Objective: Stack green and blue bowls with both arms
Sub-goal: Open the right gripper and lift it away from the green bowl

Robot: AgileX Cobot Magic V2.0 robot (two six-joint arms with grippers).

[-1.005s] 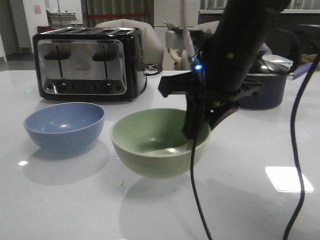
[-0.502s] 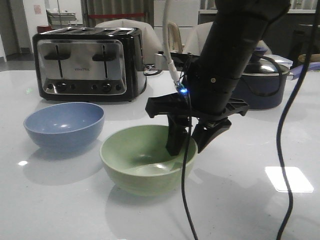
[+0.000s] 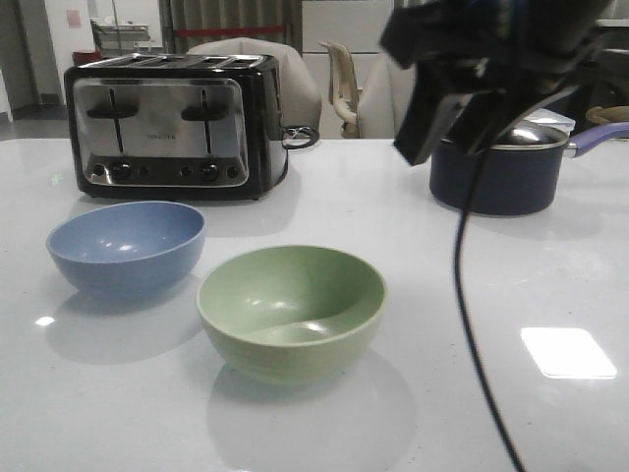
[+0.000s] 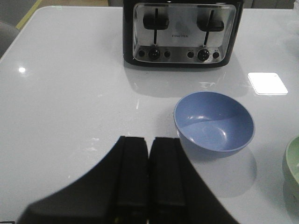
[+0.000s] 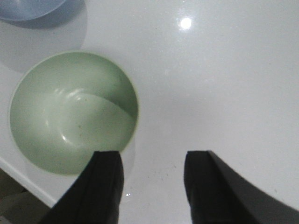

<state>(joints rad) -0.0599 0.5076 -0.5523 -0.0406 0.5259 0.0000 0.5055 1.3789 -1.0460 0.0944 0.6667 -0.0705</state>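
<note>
The pale green bowl [image 3: 291,310] stands on the white table, with the dusty blue bowl [image 3: 126,246] just to its left; the two are apart. My right gripper [image 3: 452,123] is open and empty, high above the table to the right of the green bowl. In the right wrist view its fingers [image 5: 153,156] hang beside the green bowl's [image 5: 70,112] rim without touching it, and the blue bowl [image 5: 28,9] shows at the edge. My left gripper [image 4: 148,140] is shut and empty, near the blue bowl [image 4: 214,123]. The green bowl's rim [image 4: 293,163] shows at that view's edge.
A black and steel toaster [image 3: 177,123] stands behind the blue bowl. A dark lidded pot [image 3: 501,167] stands at the back right. A thin black cable [image 3: 472,295] hangs from the right arm down to the table's front. Chairs stand beyond the table.
My right gripper set the green bowl down closer to the blue bowl, let go, and rose up to the right. The green bowl now stands free.
</note>
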